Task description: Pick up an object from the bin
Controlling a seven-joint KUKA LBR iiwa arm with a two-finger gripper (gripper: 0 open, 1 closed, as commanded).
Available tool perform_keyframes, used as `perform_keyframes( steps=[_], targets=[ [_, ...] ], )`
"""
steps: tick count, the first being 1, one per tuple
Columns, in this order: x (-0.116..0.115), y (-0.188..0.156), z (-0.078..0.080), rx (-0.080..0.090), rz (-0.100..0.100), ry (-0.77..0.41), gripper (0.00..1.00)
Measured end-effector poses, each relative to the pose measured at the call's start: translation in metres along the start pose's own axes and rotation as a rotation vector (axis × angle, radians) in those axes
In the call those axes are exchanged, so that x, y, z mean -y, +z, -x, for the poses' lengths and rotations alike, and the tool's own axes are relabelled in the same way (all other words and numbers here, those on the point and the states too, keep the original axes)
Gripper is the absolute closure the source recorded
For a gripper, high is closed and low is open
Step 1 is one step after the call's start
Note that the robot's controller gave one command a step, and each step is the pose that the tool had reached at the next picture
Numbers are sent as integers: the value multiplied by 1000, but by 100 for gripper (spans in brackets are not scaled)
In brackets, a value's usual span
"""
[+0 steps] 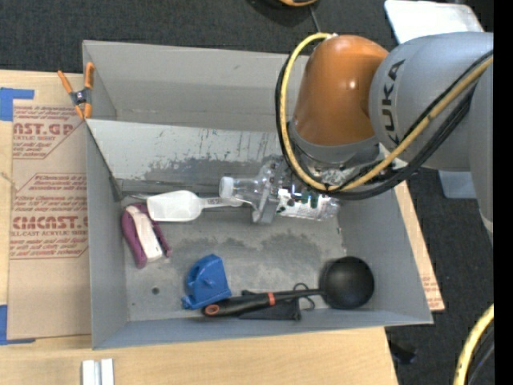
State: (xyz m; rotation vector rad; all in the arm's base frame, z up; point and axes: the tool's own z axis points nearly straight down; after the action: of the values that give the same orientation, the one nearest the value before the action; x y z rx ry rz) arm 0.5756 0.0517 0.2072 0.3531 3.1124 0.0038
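From the camera view I count six loose things in the bin (pixel 184 95), one of each kind. The arm's orange cover (pixel 337 87) hangs over the right half of the bin, and below it the gripper (pixel 266 199) sits low near the middle of the floor, close to the back wall. It is right at one clear bottle (pixel 239 188) with a white cap, lying on its side (I cannot tell whether the jaws are open, closed or round it). Just left of the bottle lies one white scoop (pixel 172 207). Near the left wall is one purple-and-white packet (pixel 143 235). Toward the front lie one crumpled blue thing (pixel 207 279) and one black ladle (pixel 346 283), its handle running left along the front wall over one black pouch-like thing.
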Motion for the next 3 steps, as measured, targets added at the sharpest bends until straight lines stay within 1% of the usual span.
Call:
perform_keyframes(
  steps=[1, 2, 3],
  targets=[
    [3, 23, 7, 14, 3, 19, 100],
    [-7, 55, -2, 11, 4, 34, 100],
    [-3, 72, 4, 8, 2, 63, 100]
  ],
)
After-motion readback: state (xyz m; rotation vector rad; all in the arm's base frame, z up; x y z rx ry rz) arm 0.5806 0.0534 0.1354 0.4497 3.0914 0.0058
